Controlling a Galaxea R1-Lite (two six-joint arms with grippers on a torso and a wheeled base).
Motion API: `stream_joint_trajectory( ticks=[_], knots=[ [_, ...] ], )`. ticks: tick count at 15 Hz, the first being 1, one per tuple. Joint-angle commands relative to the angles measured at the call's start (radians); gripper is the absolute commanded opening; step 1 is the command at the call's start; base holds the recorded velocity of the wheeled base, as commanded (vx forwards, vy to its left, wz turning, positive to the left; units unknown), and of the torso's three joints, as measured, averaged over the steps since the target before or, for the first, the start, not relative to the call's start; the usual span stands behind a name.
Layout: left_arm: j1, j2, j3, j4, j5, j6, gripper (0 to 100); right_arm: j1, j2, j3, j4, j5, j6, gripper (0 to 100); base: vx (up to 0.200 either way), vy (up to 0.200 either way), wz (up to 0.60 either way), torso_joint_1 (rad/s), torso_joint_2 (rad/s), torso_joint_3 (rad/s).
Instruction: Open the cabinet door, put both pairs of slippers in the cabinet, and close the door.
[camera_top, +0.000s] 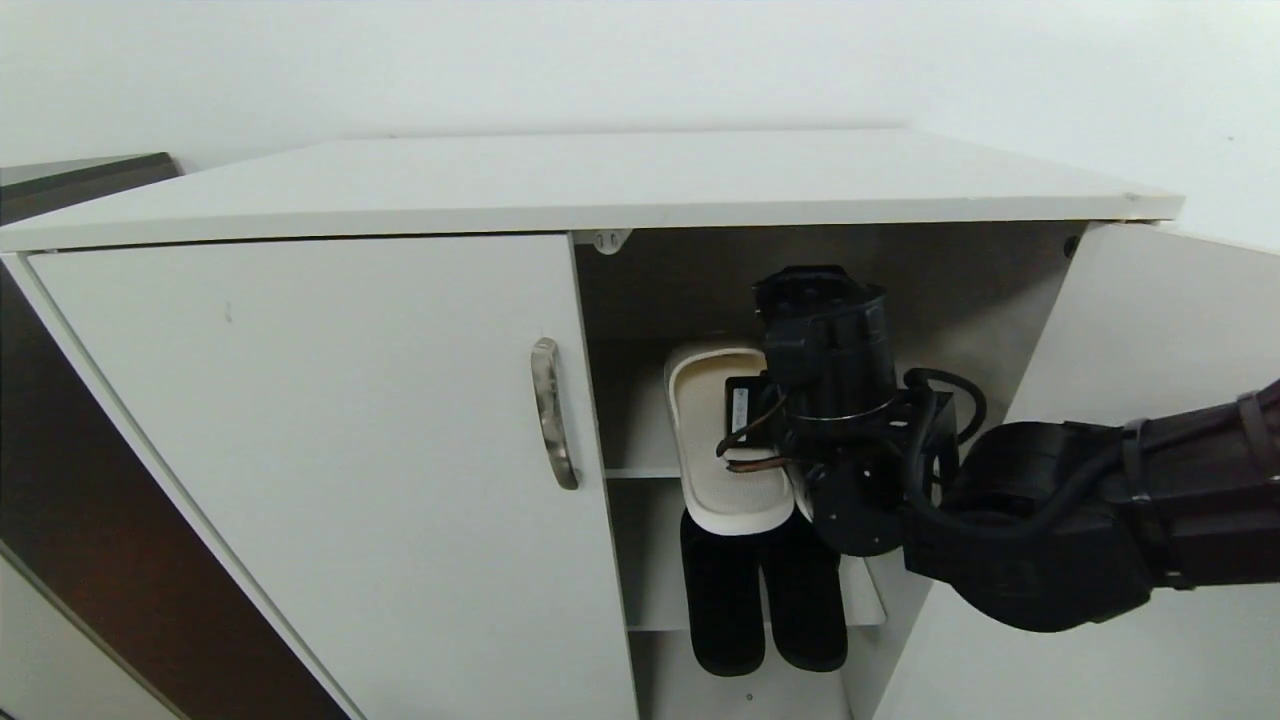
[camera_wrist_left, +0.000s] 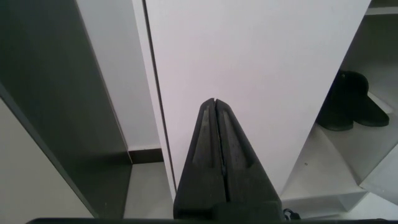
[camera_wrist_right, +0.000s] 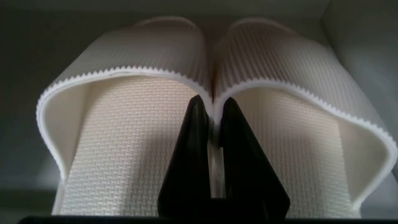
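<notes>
The white cabinet (camera_top: 600, 185) has its right door (camera_top: 1140, 330) swung open and its left door (camera_top: 300, 450) shut. My right gripper (camera_wrist_right: 212, 115) is inside the open half, shut on the white slippers (camera_wrist_right: 124, 130), pinching their two inner edges together. The white pair (camera_top: 715, 440) is at the level of the upper shelf (camera_top: 640, 472), its near end sticking out past the shelf's front. A pair of black slippers (camera_top: 760, 600) lies on the shelf below, also seen as black slippers (camera_wrist_left: 351, 102) from the left wrist. My left gripper (camera_wrist_left: 215, 109) is shut and holds nothing, low in front of the shut left door.
A metal handle (camera_top: 553, 412) is on the shut left door near its inner edge. A dark brown panel (camera_top: 90, 480) stands to the cabinet's left. A white wall rises behind the cabinet. The open right door stands close beside my right arm.
</notes>
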Motion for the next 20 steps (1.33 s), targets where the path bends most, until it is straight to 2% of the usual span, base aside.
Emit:
stream_joint_trajectory(
  ticks=[1,6,19,20],
  knots=[
    [0.000,0.000,0.000,0.000,0.000,0.000,0,-0.029,0.053,-0.055,0.009,0.000,-0.001,0,0.000,0.000,0.00,0.000,0.00,0.000],
    [0.000,0.001,0.000,0.000,0.000,0.000,0,-0.059,0.105,-0.147,0.048,0.000,-0.002,0,0.000,0.000,0.00,0.000,0.00,0.000],
    [0.000,0.001,0.000,-0.001,0.000,0.000,0,-0.062,0.120,-0.158,0.050,0.000,-0.010,0,0.000,0.000,0.00,0.000,0.00,0.000],
    [0.000,0.001,0.000,0.000,0.000,0.000,0,-0.062,0.120,-0.158,0.050,0.000,-0.008,100,0.000,0.000,0.00,0.000,0.00,0.000]
  ],
)
